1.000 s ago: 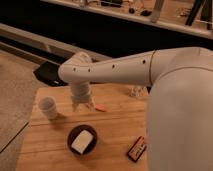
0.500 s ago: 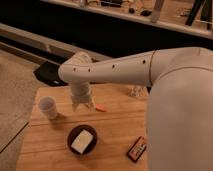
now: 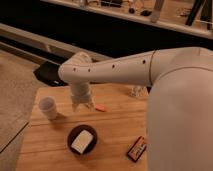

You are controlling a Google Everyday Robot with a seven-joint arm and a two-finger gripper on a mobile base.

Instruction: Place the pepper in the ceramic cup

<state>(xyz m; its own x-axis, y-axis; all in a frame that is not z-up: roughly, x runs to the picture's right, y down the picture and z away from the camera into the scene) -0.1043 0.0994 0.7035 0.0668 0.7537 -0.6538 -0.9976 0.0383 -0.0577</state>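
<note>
I see my claw (image 3: 83,104) released, holding nothing, well above the pale wooden tabletop (image 3: 115,131), one slim orange tapered pepper (image 3: 100,108) lying on the wood, one smooth white cylindrical cup (image 3: 48,107) near, one dark round bowl (image 3: 75,132), one flat red-and-black box (image 3: 136,148)

We're looking down from high up, seemingly from the robot's own head, and the single camera is facing forward over the wooden table (image 3: 115,125). The white arm (image 3: 125,70) is crowding the right side, close to the lens, while the gripper (image 3: 82,106) is hanging left of centre, well above the tabletop.
</note>
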